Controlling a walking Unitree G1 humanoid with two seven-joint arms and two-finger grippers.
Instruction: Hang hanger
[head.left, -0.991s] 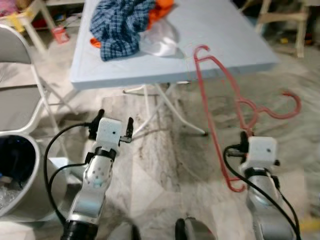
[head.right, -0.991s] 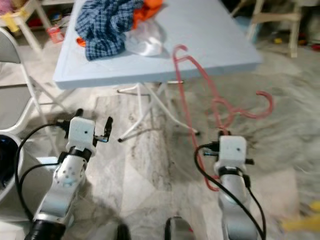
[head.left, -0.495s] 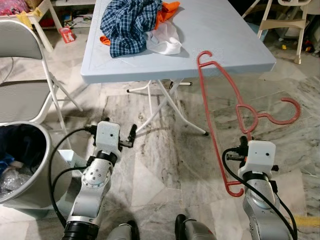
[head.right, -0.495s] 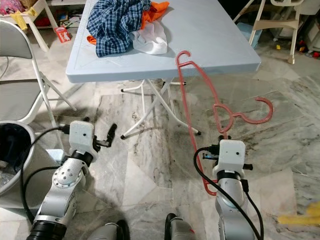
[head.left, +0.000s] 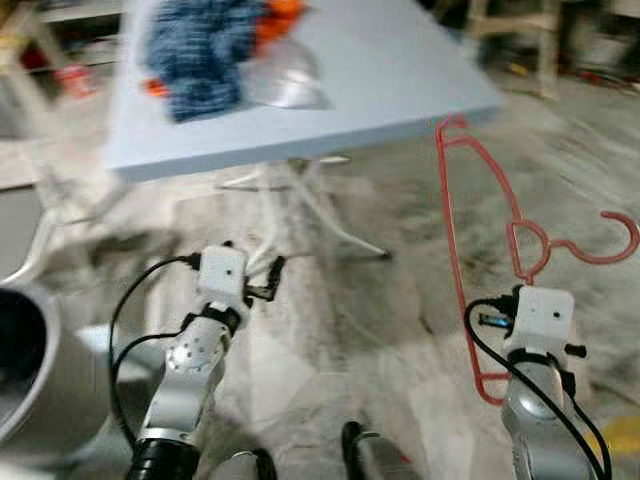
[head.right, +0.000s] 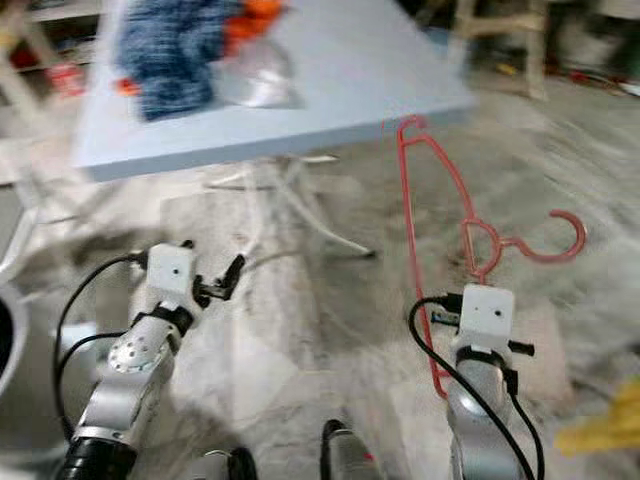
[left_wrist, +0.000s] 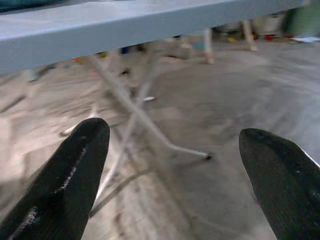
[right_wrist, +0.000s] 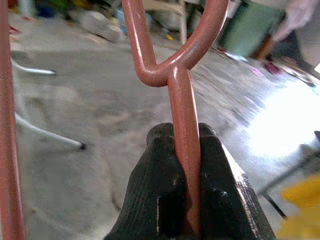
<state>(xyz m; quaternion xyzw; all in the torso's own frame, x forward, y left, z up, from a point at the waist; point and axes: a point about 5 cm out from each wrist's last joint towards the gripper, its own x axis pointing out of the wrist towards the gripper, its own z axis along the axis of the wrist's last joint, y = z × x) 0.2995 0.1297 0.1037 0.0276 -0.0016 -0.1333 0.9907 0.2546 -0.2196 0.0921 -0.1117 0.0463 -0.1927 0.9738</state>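
The right tool (right_wrist: 185, 145) is clenched on the stem of the red hanger (head.left: 452, 250), its two fingers (right_wrist: 160, 185) pressed to either side of the bar just below the fork. From that grip the hanger rises with its long bar running away from the robot toward the grey surface (head.left: 380, 70), hook (head.left: 610, 240) curling out to the robot's right. The left tool (left_wrist: 172, 145) hangs spread and empty over the marble floor (head.left: 350, 300), so the right arm carries the job.

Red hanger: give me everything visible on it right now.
The red hanger is a thin, glossy, plastic-looking frame with a hook curling toward the robot's right. It is held up in the air, off the floor, ahead of the table. The right gripper is shut on the stem below where the frame forks. Nothing else touches it.
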